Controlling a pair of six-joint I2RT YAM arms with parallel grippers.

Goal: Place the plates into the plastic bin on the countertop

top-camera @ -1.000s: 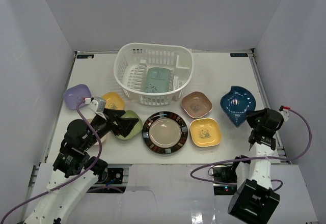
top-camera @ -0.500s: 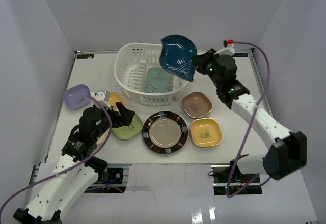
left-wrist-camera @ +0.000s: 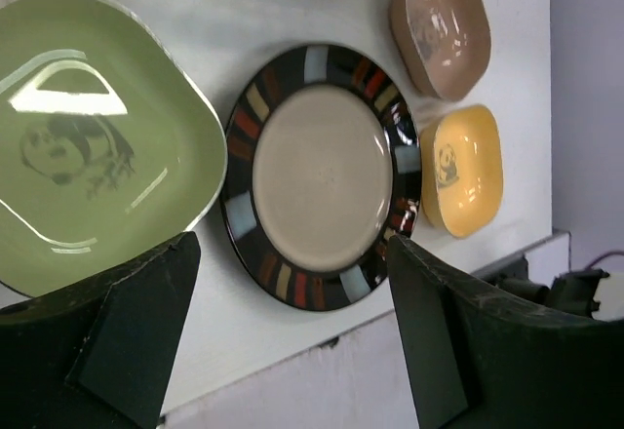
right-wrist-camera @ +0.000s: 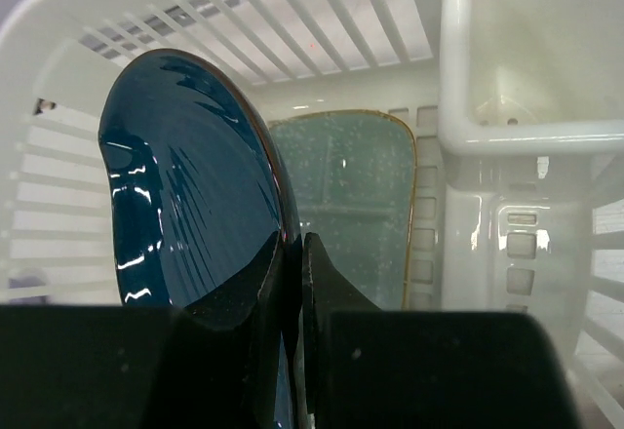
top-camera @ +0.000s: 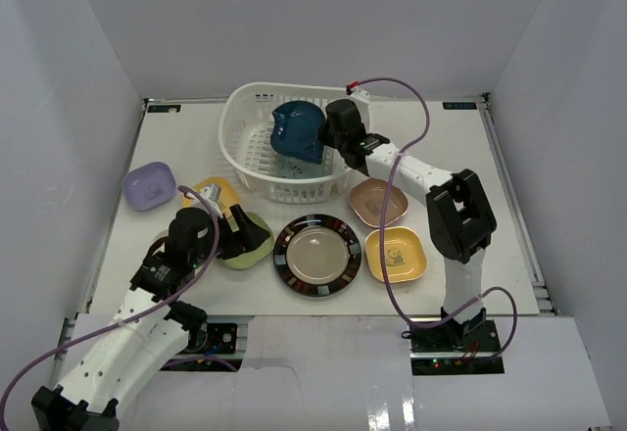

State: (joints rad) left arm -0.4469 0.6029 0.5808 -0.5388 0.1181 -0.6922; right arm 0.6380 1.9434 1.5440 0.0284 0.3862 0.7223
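one dark blue dish [top-camera: 297, 129] hangs edge-up inside the plastic bin [top-camera: 294, 87] near the countertop's far edge, rim pinched by the right gripper [right-wrist-camera: 292, 253] so it slots in upright, while the left gripper [left-wrist-camera: 290, 249] gapes empty over the green dish [left-wrist-camera: 88, 156].

Right wrist: mint dish [right-wrist-camera: 353, 195] half hidden behind dark blue dish [right-wrist-camera: 175, 214] | left wrist: green dish [left-wrist-camera: 93, 156] cut by left edge, brown dish [left-wrist-camera: 441, 24] by top | top: yellow dish [top-camera: 211, 190] part-covered by left gripper [top-camera: 241, 234]
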